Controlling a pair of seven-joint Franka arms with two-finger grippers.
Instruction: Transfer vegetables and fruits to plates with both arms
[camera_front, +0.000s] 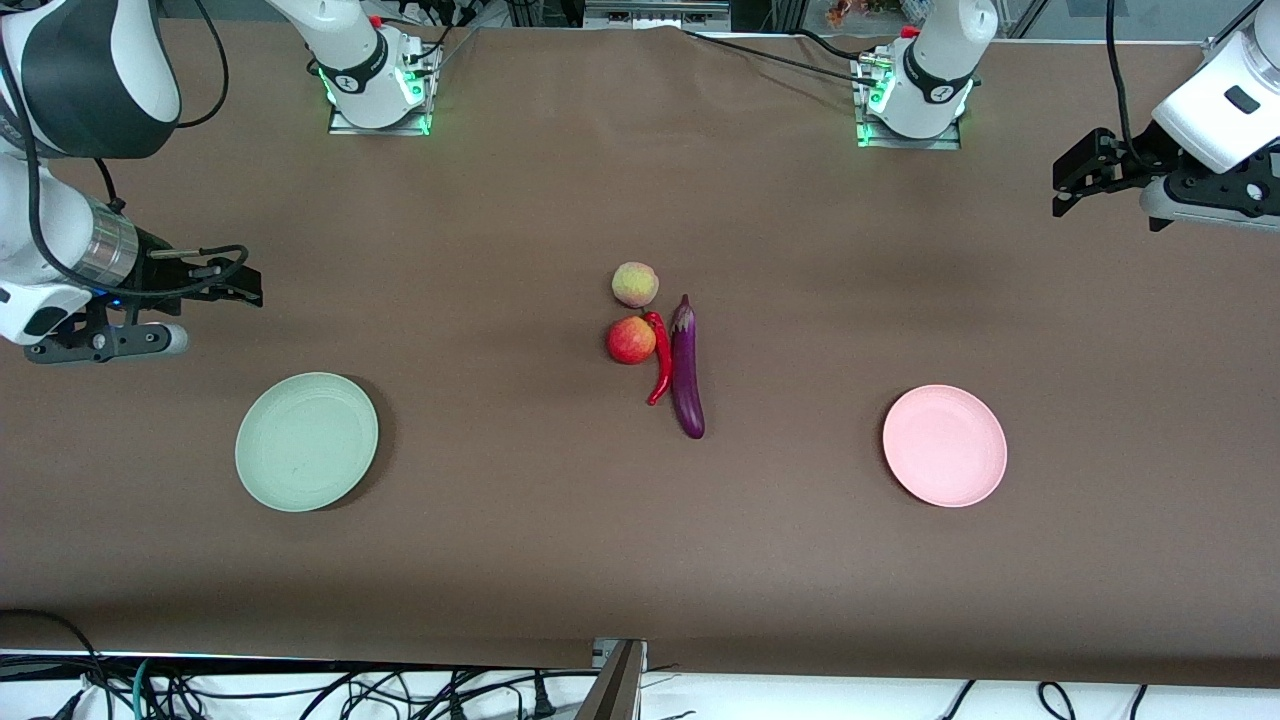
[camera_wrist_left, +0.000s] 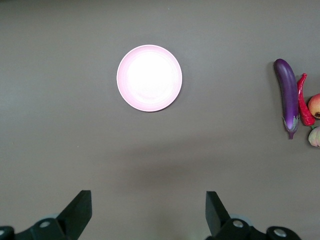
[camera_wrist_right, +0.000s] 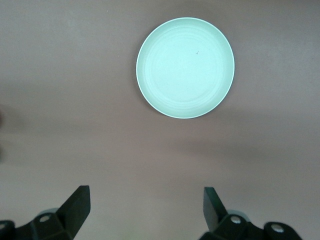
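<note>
Produce sits clustered at the centre of the front view on the brown table (camera_front: 500, 200): peach-like fruit (camera_front: 635, 284) uppermost, red fruit (camera_front: 631, 340) just below it, red chili pepper (camera_front: 658, 368) touching the red fruit, and purple eggplant (camera_front: 687, 368) lying alongside the chili. Both plates are bare: mint green plate (camera_front: 306, 441) at lower left of the frame, pink plate (camera_front: 944, 445) at lower right.

Right gripper (camera_front: 225, 285) hangs at the left edge of the frame, above the mint plate in the picture; left gripper (camera_front: 1075, 180) hangs at the upper right edge. Each has its jaws spread wide and carries nothing; both are well apart from the produce.

No transfer has begun. Judged from this layout, each arm should take the piece on its own flank of the cluster, the eggplant for the left arm and a fruit for the right, approaching from above with jaws across the narrow width, so the touching neighbours are not dragged along.

No brand, label or legible writing shows.
</note>
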